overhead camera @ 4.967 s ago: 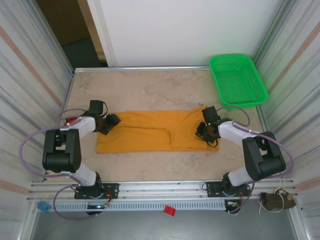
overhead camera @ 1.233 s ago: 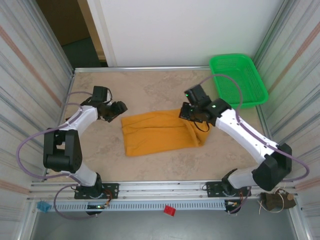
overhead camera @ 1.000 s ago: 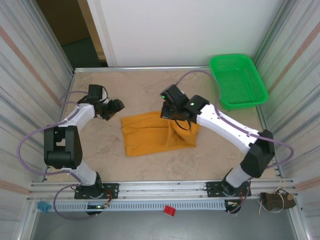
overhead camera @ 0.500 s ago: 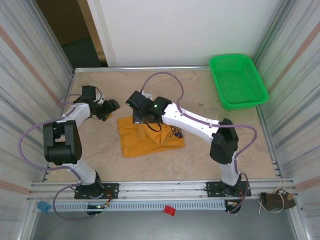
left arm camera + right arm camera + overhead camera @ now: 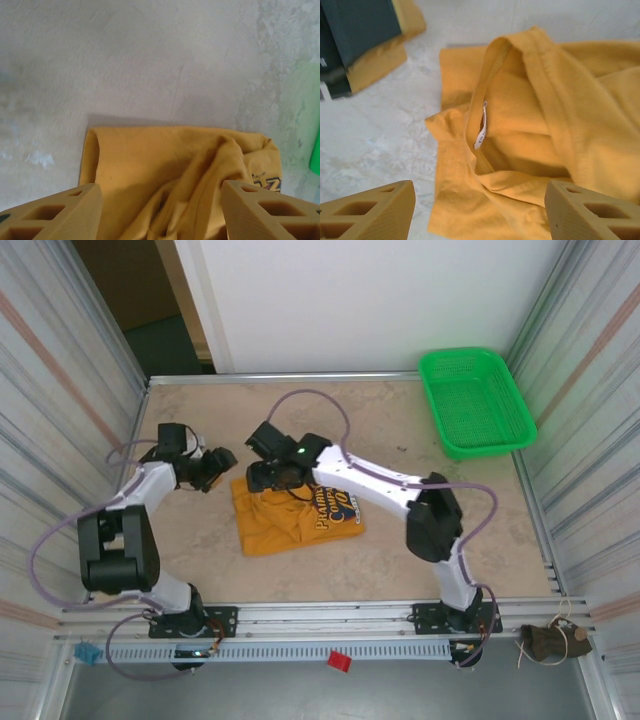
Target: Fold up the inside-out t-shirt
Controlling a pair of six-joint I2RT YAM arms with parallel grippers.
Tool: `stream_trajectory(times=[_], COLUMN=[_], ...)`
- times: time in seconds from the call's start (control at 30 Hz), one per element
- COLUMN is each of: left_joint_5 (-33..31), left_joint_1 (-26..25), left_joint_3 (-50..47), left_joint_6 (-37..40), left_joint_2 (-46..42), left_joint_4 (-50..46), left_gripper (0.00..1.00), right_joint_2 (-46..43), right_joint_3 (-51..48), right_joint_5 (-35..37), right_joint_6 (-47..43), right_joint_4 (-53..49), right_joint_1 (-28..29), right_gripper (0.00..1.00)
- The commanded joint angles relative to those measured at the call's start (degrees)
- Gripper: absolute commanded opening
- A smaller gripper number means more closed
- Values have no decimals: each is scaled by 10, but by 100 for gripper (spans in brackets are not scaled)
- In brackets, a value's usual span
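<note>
The mustard t-shirt (image 5: pixel 290 520) lies bunched in a folded heap left of the table's middle, with dark print lettering (image 5: pixel 336 508) showing on its right part. My right gripper (image 5: pixel 266 476) hovers over the shirt's far left corner, open, nothing between its fingers. From the right wrist, the shirt (image 5: pixel 530 115) lies below that gripper (image 5: pixel 480 212), and its white label (image 5: pixel 481 131) hangs inside the collar fold. My left gripper (image 5: pixel 220 466) stands open just left of the shirt. The left wrist view has rumpled cloth (image 5: pixel 165 165) ahead of the open gripper (image 5: pixel 160 215).
A green plastic basket (image 5: pixel 476 400) sits at the back right corner. Metal walls close in both sides. The right arm (image 5: pixel 380 480) stretches diagonally across the table's middle. Bare stone-patterned tabletop (image 5: pixel 460 530) lies to the right of the shirt.
The right gripper carried the shirt's right end leftward over the rest, then opened and let it go. The left arm rose slightly, still open.
</note>
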Motion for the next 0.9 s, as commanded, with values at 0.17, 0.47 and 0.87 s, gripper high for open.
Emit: stream_trajectory(times=[0.17, 0.47, 0.87], left_joint_5=[-86, -243, -258], left_joint_1=[-130, -282, -312], left_joint_3=[-122, -214, -174], left_joint_6=[-82, -157, -100], left_joint_2=[-198, -219, -86], left_joint_4=[-40, 10, 133], left_gripper=[64, 57, 19], right_joint_2=[-214, -213, -192], right_joint_3=[-256, -349, -408], right_joint_5=[-27, -109, -120], right_joint_6=[-37, -42, -17], right_joint_4=[42, 120, 168], right_joint_1=[-89, -148, -180], right_gripper=[62, 53, 49])
